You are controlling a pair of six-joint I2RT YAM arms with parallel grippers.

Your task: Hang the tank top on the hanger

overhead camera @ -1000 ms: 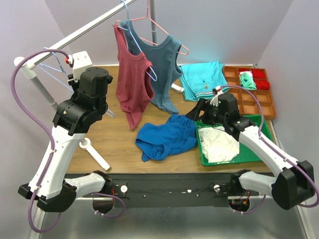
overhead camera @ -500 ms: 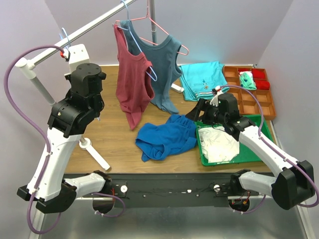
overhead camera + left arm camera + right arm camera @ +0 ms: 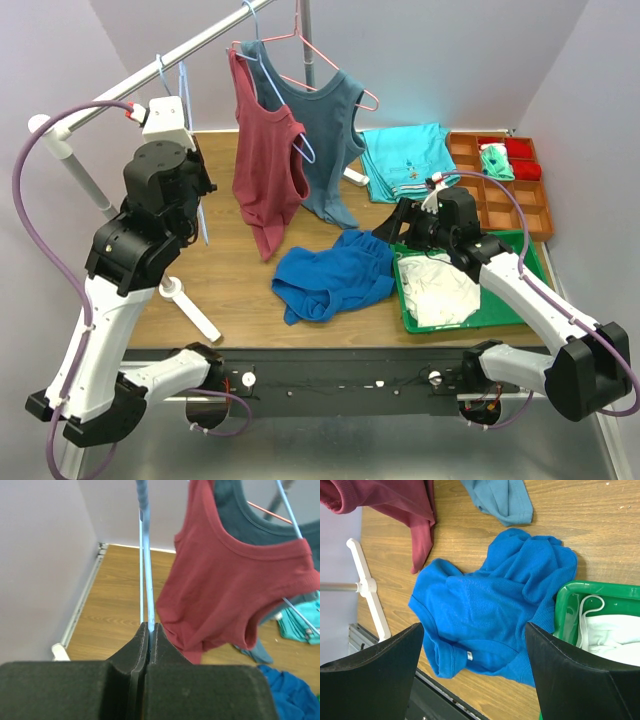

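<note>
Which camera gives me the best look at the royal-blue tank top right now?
Right wrist: the tank top fills the frame, crumpled on the table beside the green tray. Top external shows it whole but small. Left wrist catches only a corner at the bottom right.

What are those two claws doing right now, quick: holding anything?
Left gripper: closed on the hanger.
Right gripper: open, holding nothing.
</note>
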